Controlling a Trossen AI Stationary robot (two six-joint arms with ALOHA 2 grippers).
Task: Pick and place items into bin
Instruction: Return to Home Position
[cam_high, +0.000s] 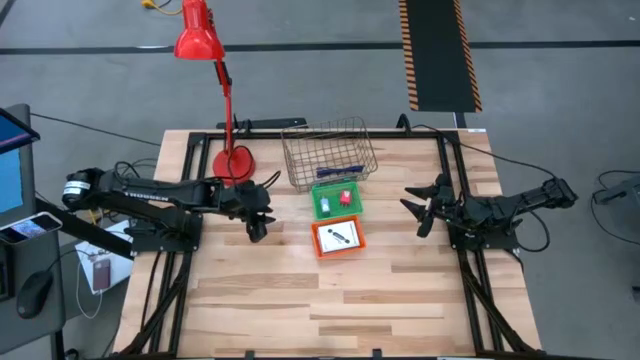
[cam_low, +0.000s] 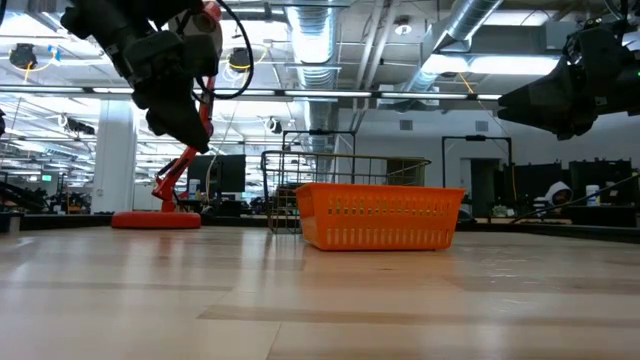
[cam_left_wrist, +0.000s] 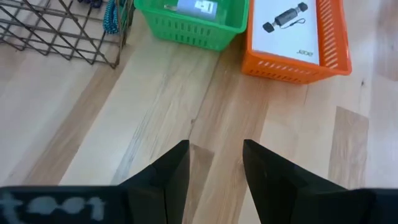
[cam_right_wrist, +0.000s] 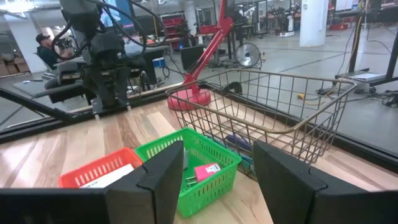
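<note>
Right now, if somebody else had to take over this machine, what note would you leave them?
Left claw: open, empty, raised over bare table near the red lamp's base.
Right claw: open, empty, raised at the table's right side, facing the baskets.
Wire basket: blue cable inside.
Green basket: a pale blue item and a red one.
Orange basket: white card.
Done: no loose items show on the table.
Left: probably only parking both arms.
</note>
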